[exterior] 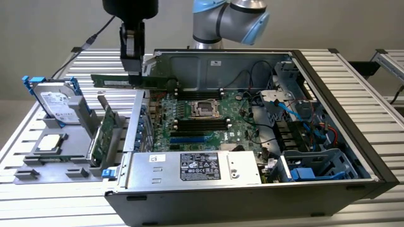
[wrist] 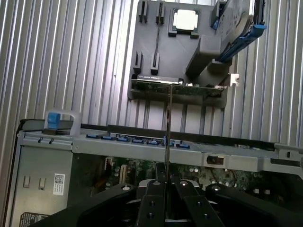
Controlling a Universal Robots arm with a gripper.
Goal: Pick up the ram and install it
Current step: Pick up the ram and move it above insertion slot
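Observation:
The ram (exterior: 113, 81) is a long thin dark green stick, held level in the air above the far left corner of the open computer case (exterior: 353, 161). My gripper (exterior: 134, 74) hangs down from above and is shut on the stick near its middle. In the wrist view the ram (wrist: 168, 123) shows edge-on as a thin line running out from between the black fingers (wrist: 152, 198) of the gripper (wrist: 166, 183). The motherboard's black slots (exterior: 202, 124) lie inside the case, below and toward the exterior view's right of the stick.
A grey fixture (exterior: 38, 163) on the exterior view's left holds a hard drive (exterior: 56, 101), a square silver processor chip (exterior: 50, 143) and an upright wider green card (exterior: 104, 135). The power supply (exterior: 196, 166) fills the case's near side. Blue cables (exterior: 296, 111) run at its right.

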